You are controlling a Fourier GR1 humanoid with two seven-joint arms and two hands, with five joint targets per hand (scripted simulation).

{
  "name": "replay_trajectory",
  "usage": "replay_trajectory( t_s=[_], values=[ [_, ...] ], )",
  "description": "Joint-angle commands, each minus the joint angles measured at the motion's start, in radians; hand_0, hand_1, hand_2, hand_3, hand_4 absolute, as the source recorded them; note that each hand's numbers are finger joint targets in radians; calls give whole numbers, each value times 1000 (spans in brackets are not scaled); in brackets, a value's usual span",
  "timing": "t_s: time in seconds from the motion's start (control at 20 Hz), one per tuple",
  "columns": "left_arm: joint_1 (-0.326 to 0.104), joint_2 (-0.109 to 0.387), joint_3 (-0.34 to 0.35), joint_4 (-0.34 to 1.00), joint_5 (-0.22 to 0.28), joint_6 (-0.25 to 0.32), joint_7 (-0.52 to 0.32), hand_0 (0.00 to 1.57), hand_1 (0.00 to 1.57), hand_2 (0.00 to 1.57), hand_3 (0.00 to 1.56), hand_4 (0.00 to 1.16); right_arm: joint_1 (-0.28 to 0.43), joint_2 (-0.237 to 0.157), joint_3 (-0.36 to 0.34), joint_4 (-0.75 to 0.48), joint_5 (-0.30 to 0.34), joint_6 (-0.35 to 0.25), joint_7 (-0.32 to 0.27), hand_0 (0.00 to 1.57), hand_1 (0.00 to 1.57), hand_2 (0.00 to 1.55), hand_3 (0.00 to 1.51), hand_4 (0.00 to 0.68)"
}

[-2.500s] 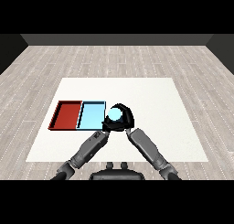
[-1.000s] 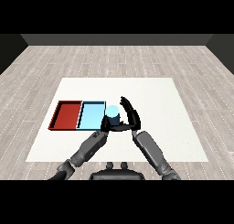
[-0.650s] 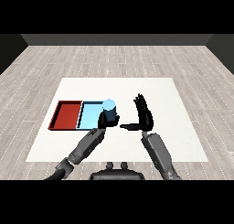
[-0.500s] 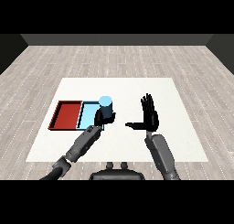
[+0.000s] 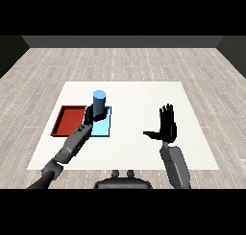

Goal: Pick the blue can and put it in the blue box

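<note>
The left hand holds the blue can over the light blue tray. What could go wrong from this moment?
1. The blue can stands upright in the left hand, near the far end of the light blue tray. If released there, it may land on the rim and tip.
2. The red tray lies directly beside it, so a drift to the left could put the can in the wrong tray.
The right hand is open and apart, so it poses little risk.

blue can (image 5: 99, 102): smooth, matt | table (image 5: 139, 99): matt white | floor (image 5: 144, 61): wood planks
</note>
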Motion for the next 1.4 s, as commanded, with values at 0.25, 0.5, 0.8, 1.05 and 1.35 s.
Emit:
replay_trajectory(
  t_s=[0.25, 0.5, 0.8, 1.05, 1.35],
  values=[
    [-125, 0, -59, 335, -135, 68, 237, 1571, 1571, 1520, 1403, 999, -21, 10, -44, 106, -23, 49, -48, 0, 0, 0, 0, 0],
    [-109, -50, -98, 555, -163, 28, 371, 732, 732, 686, 480, 914, 2, 3, -78, 118, -60, 85, -70, 0, 0, 0, 0, 0],
    [-220, -115, -38, 739, -163, 44, 434, 1321, 1321, 1152, 203, 752, 4, -16, -88, 126, -52, 79, -33, 0, 0, 0, 0, 0],
    [-204, -101, 48, 758, -106, -6, 393, 1170, 1170, 1021, 0, 686, -9, -23, -116, 136, -52, 78, -38, 0, 0, 0, 0, 0],
    [-228, -87, 23, 790, -168, -46, 406, 0, 0, 0, 0, 0, -44, 16, -96, 179, -18, 74, -74, 0, 0, 0, 0, 0]
  ],
)
